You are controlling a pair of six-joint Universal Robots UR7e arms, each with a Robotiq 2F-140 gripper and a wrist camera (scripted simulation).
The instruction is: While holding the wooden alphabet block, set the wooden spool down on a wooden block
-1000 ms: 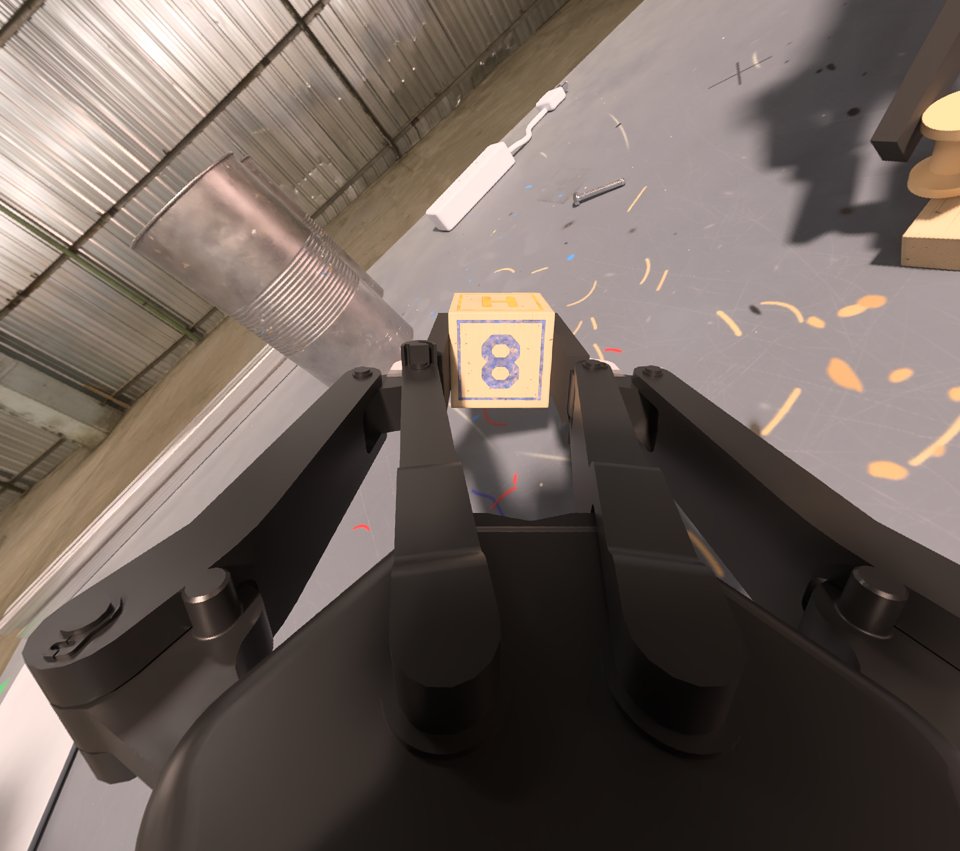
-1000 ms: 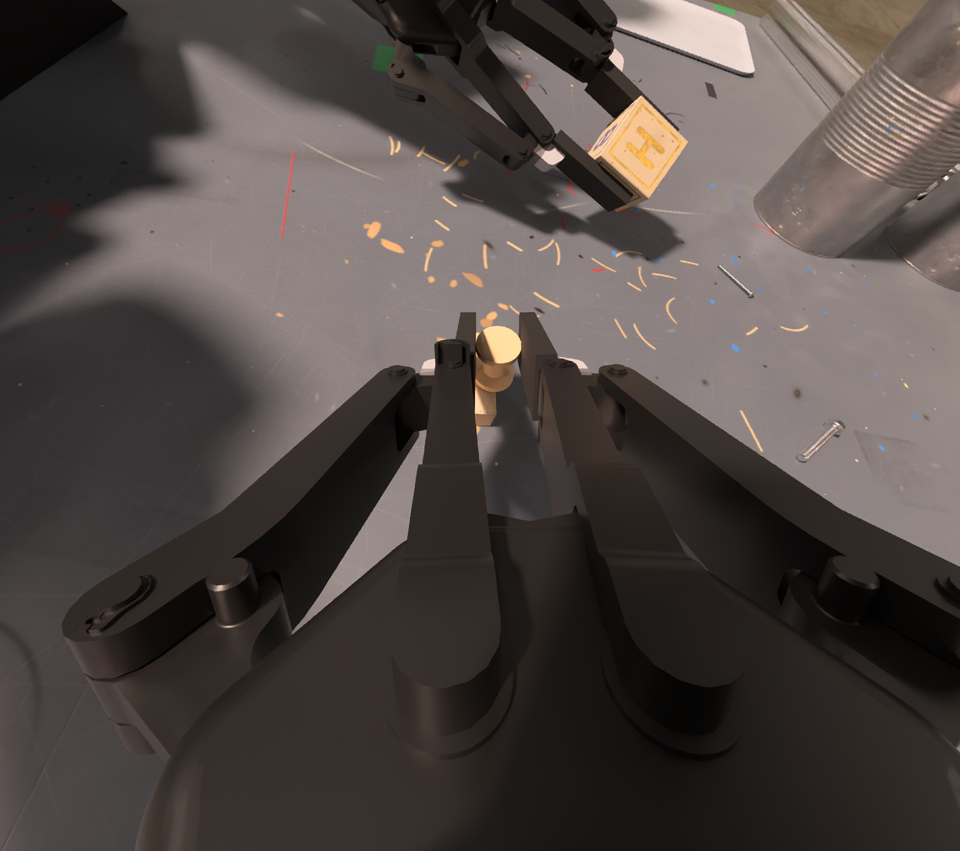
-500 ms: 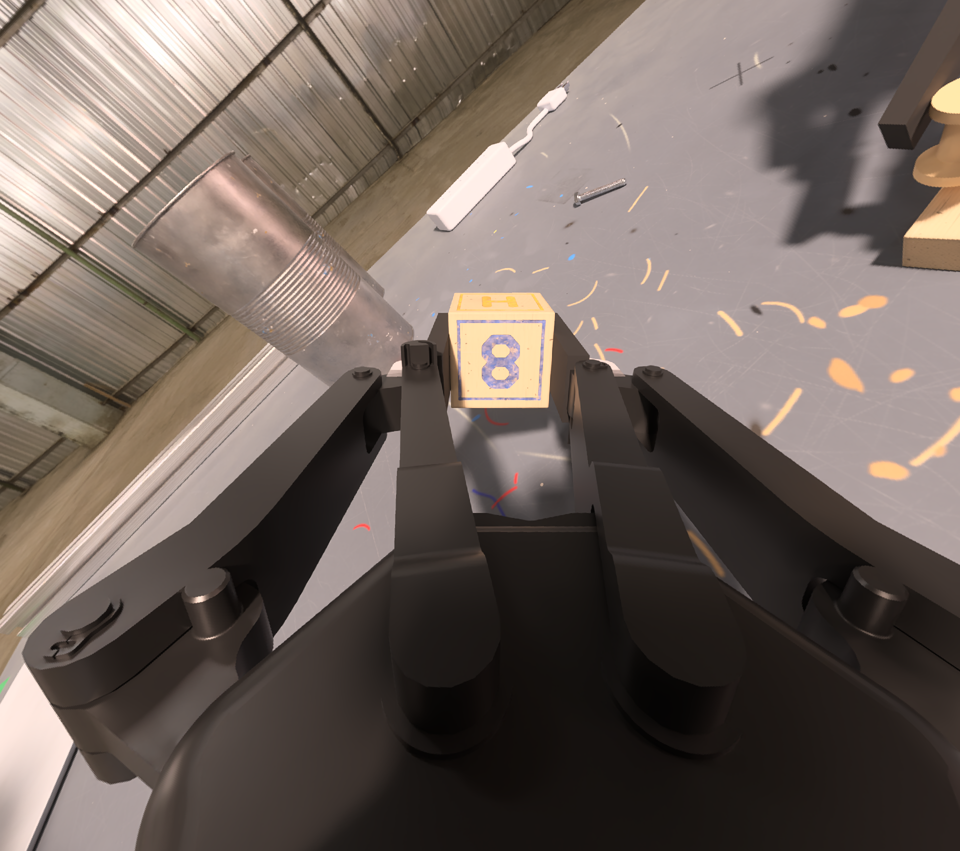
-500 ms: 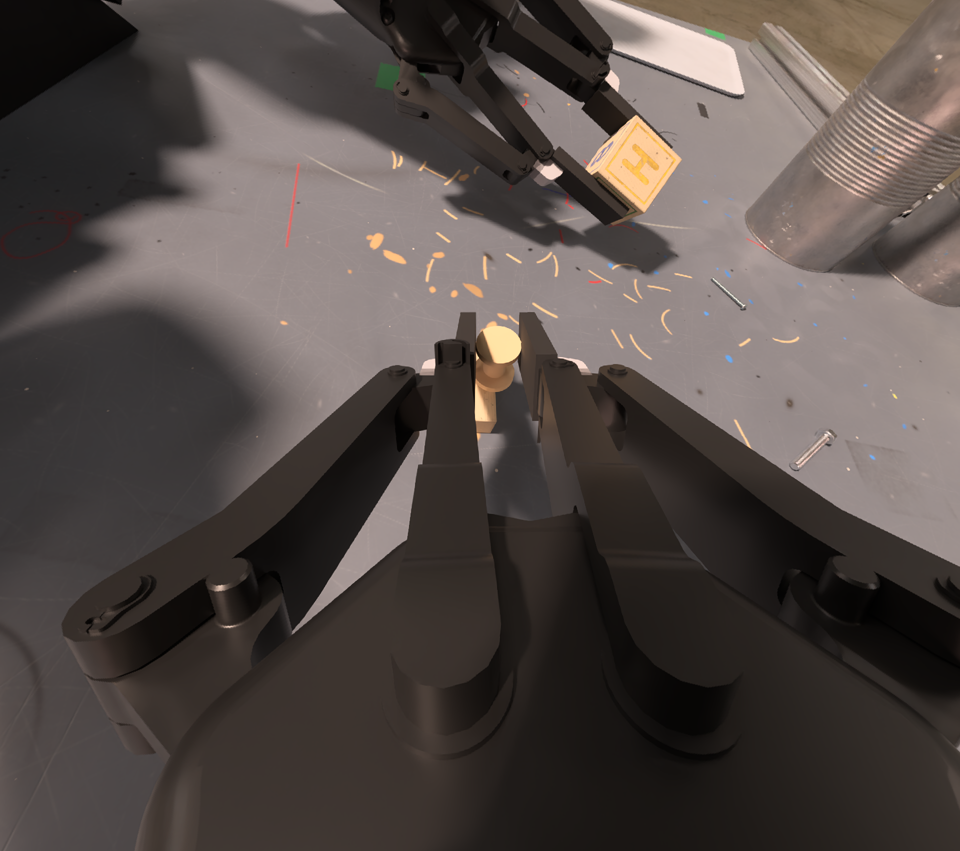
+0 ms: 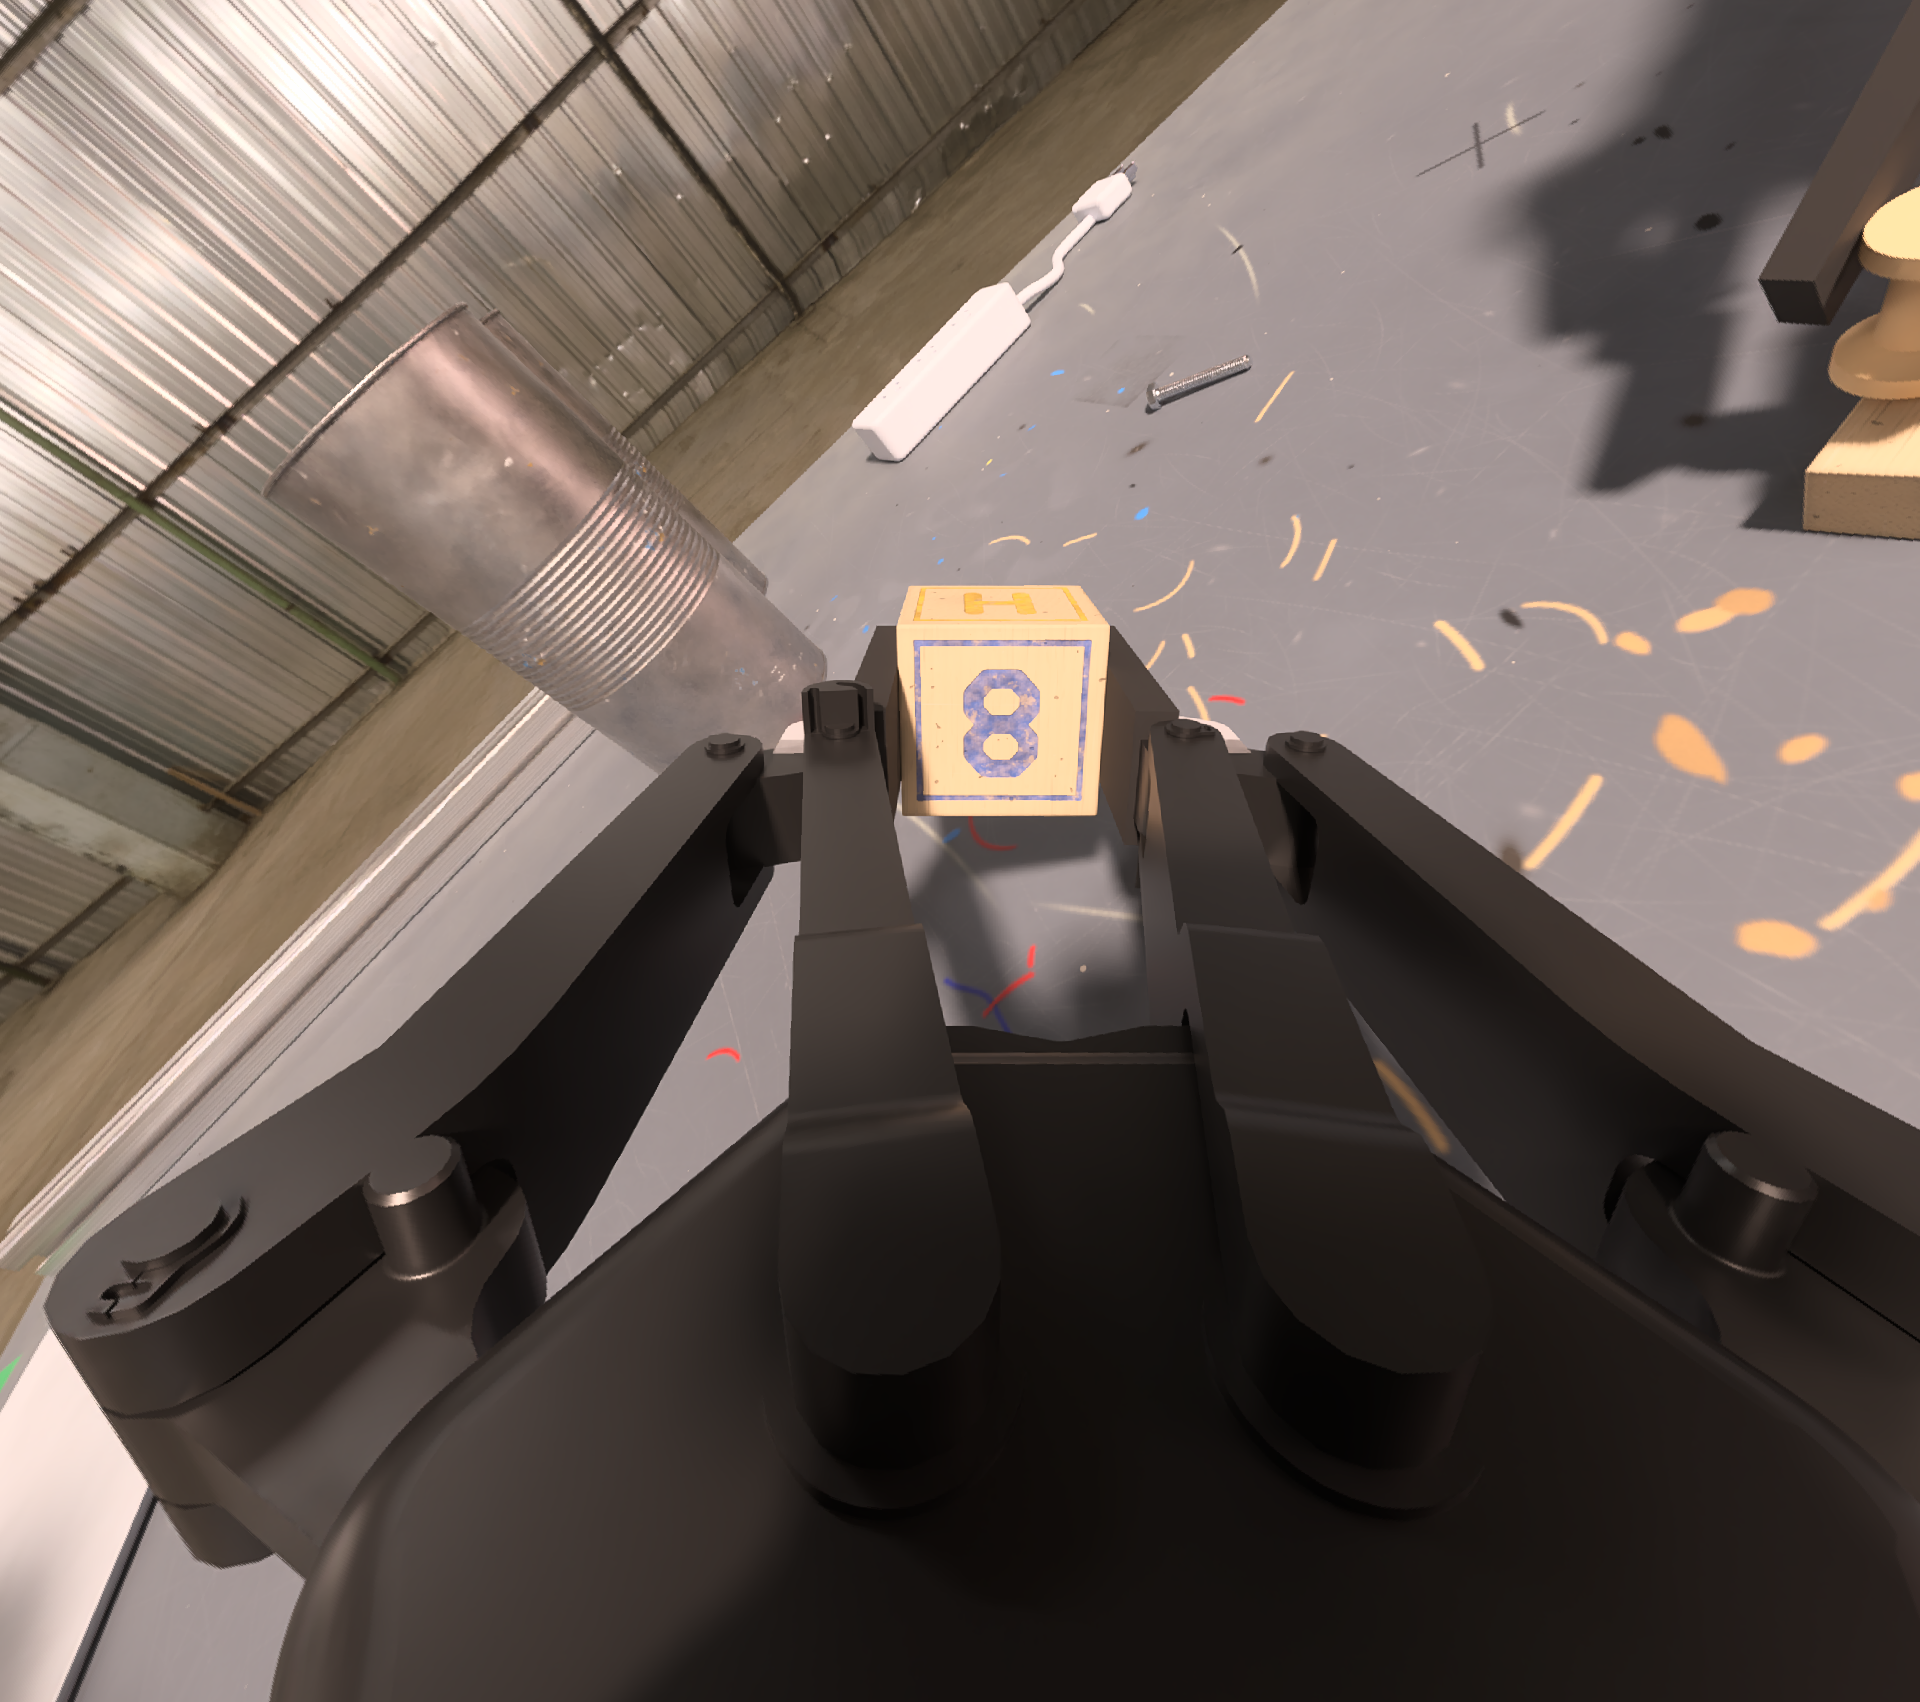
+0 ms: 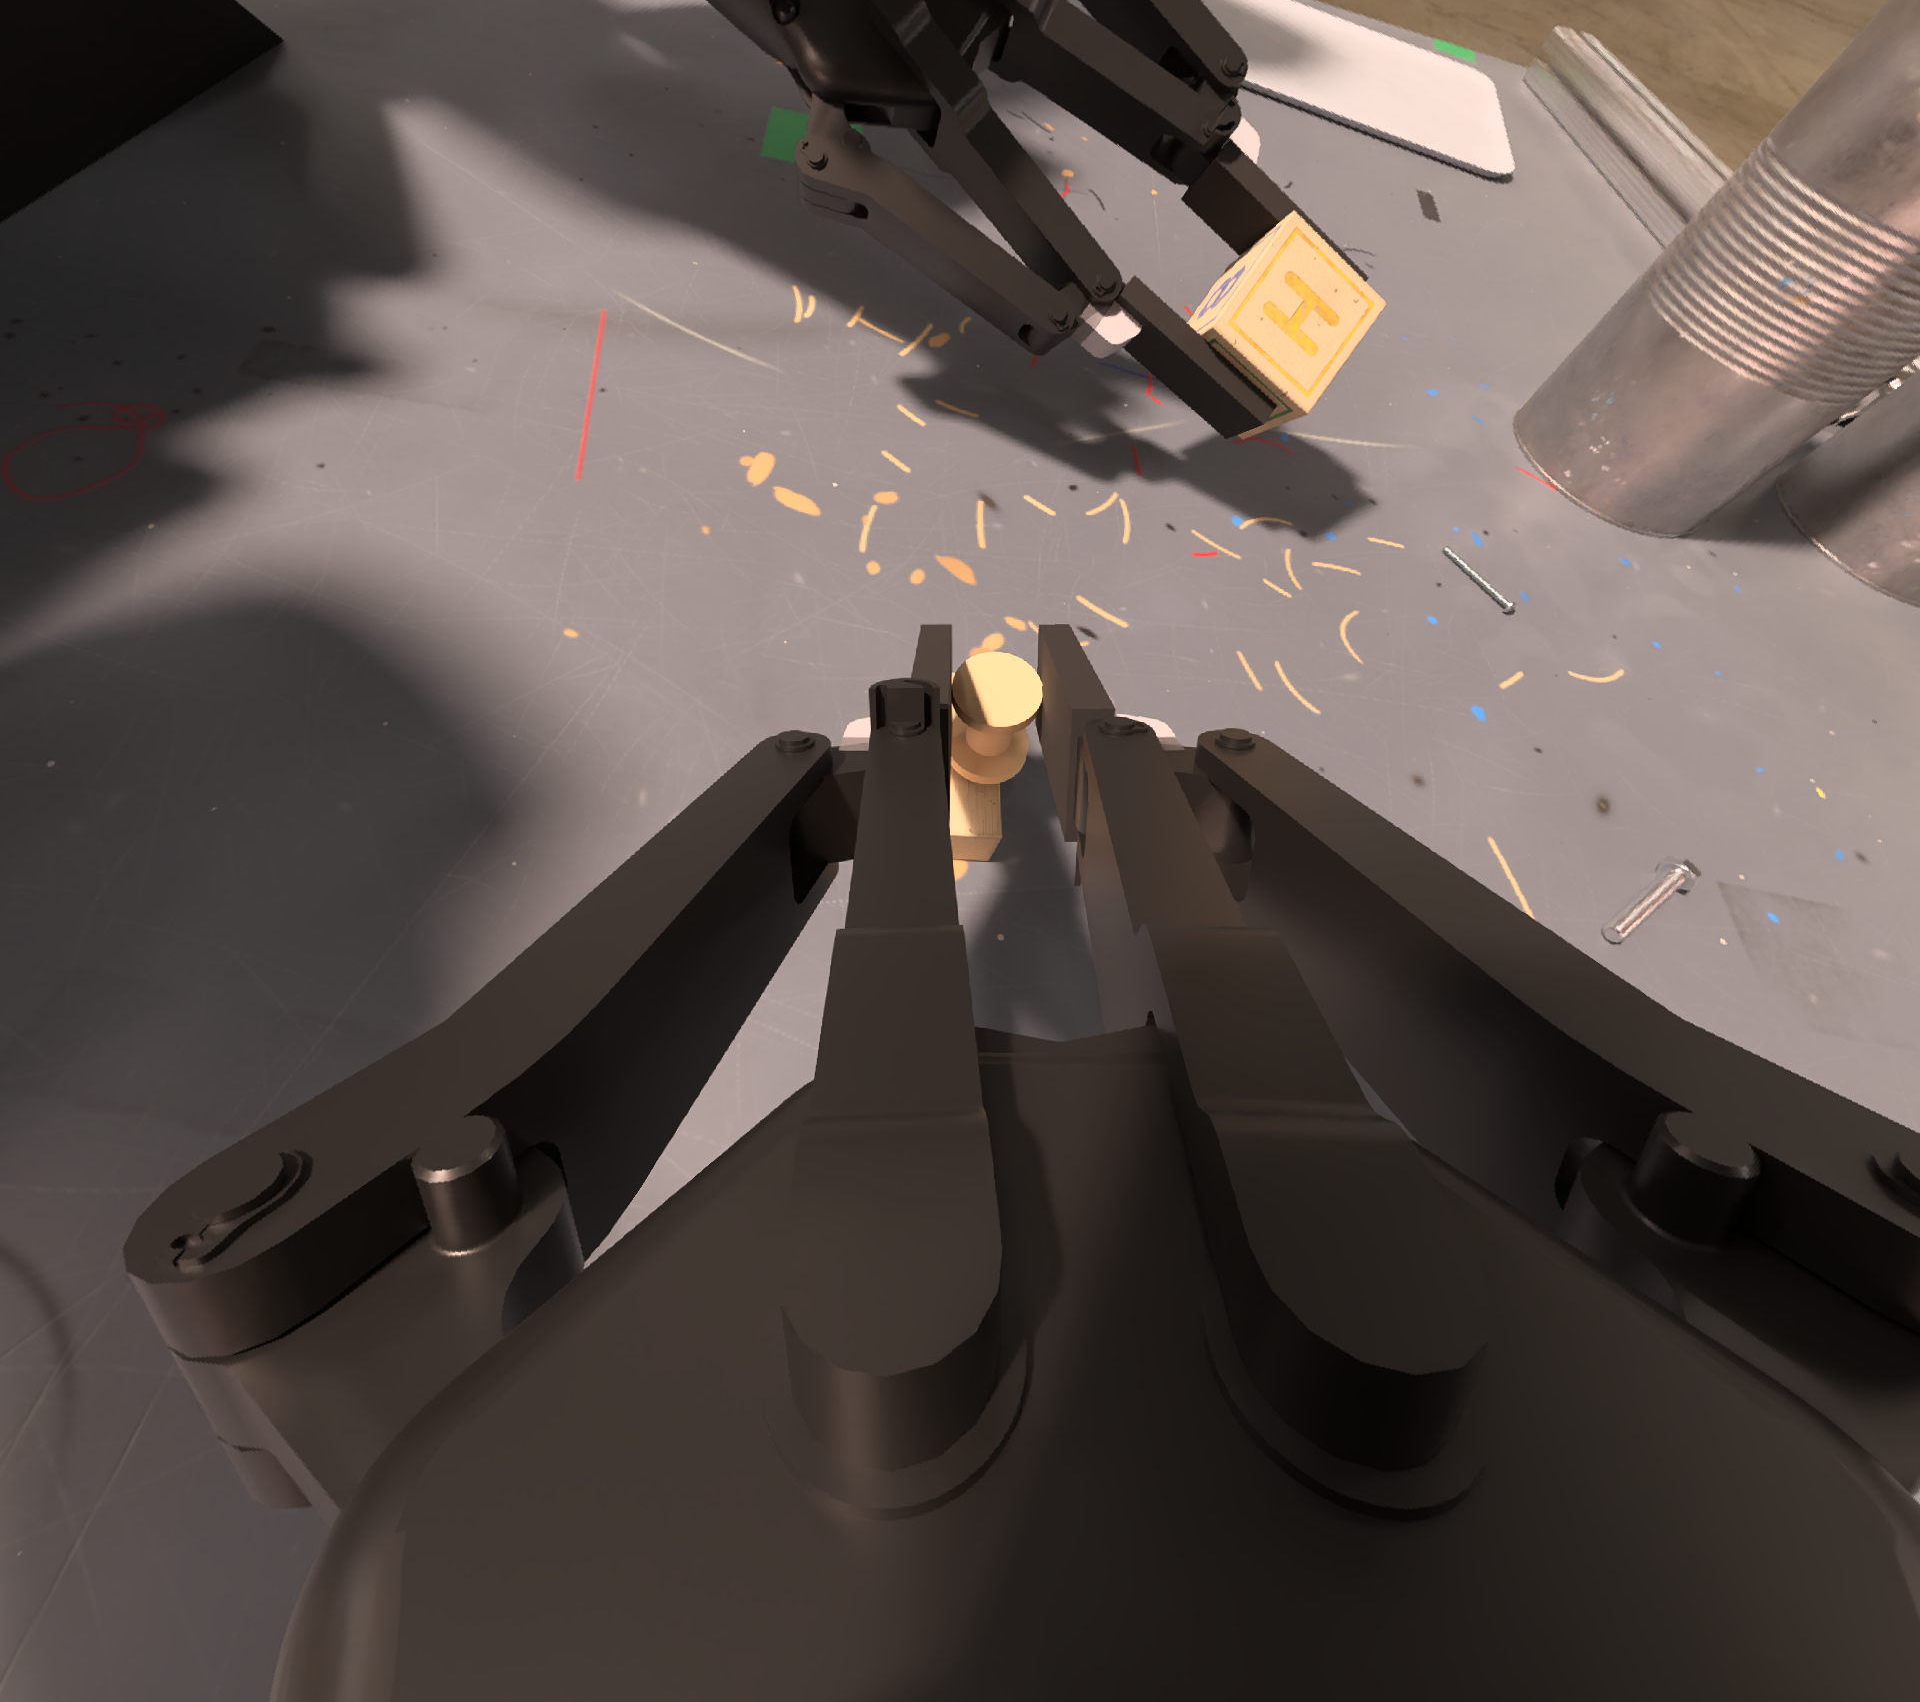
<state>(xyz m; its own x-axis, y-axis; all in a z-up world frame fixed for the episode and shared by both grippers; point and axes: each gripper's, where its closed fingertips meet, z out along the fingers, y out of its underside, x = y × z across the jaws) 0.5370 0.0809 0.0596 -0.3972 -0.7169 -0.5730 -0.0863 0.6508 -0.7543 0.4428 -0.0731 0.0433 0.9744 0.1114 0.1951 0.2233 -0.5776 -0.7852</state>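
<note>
Left wrist view: my left claw [image 5: 1003, 717] is pinching the pale wooden alphabet cube [image 5: 1000, 702] above the grey worktop [image 5: 1351, 457], tilted toward the edge with the steel cans.

Right wrist view: my right claw [image 6: 992, 681] holds the small wooden spool [image 6: 994, 712], upright just above the light wooden block [image 6: 977, 821].

The right fingers [image 6: 1060, 676] hold the spool [image 6: 995, 707]. Its block [image 6: 975, 826] hides behind the left finger, and the cans [image 6: 1745, 364] run off frame.
</note>
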